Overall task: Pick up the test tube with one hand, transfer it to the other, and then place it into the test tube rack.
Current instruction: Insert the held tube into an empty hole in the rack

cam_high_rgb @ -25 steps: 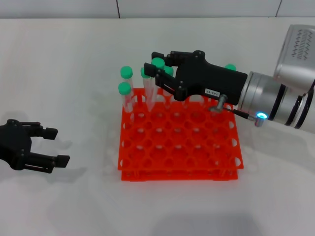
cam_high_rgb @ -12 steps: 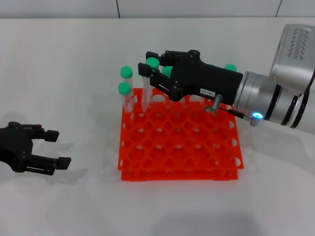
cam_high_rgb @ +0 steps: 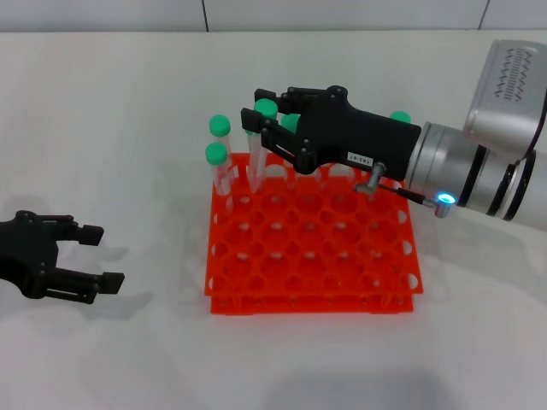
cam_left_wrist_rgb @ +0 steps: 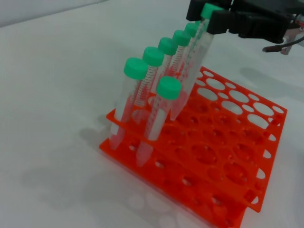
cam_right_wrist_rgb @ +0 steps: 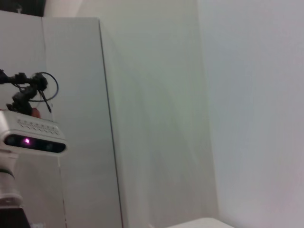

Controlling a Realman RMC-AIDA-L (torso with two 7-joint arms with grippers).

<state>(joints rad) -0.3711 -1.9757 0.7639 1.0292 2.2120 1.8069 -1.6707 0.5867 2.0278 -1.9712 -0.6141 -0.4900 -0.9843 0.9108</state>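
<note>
Little has changed over the last half second: the right tool (cam_high_rgb: 265, 128) hangs over the rack's far-left corner just as before, and the test tube (cam_high_rgb: 255, 158) stands at the same slight lean. A full second back the tube was somewhat more tilted; since then it has straightened, and its tip now hangs above a hole of the test tube rack (cam_high_rgb: 312, 248) in the back row.

Right tool: black, white label on its side, blue light on the forearm, fingers (cam_high_rgb: 275, 143) clamped on the tube just under the green cap. In the left wrist view the cap (cam_left_wrist_rgb: 209, 9) sits between the black fingertips (cam_left_wrist_rgb: 223, 21), the tube's lower end still above the orange grid.

Left tool (cam_high_rgb: 85, 254): low on the white desk (cam_high_rgb: 128, 111), well apart from the rack on the robot's left, fingers apart, holding nothing. Barely shifted since the earlier frames.

Around: two other green-capped tubes (cam_high_rgb: 220, 158) stand in the rack's left corner, just beside the held one; more caps (cam_left_wrist_rgb: 167, 46) line the back row, partly hidden behind the right tool's body in the head view. One cap (cam_high_rgb: 400, 117) shows past the wrist at the far-right corner
</note>
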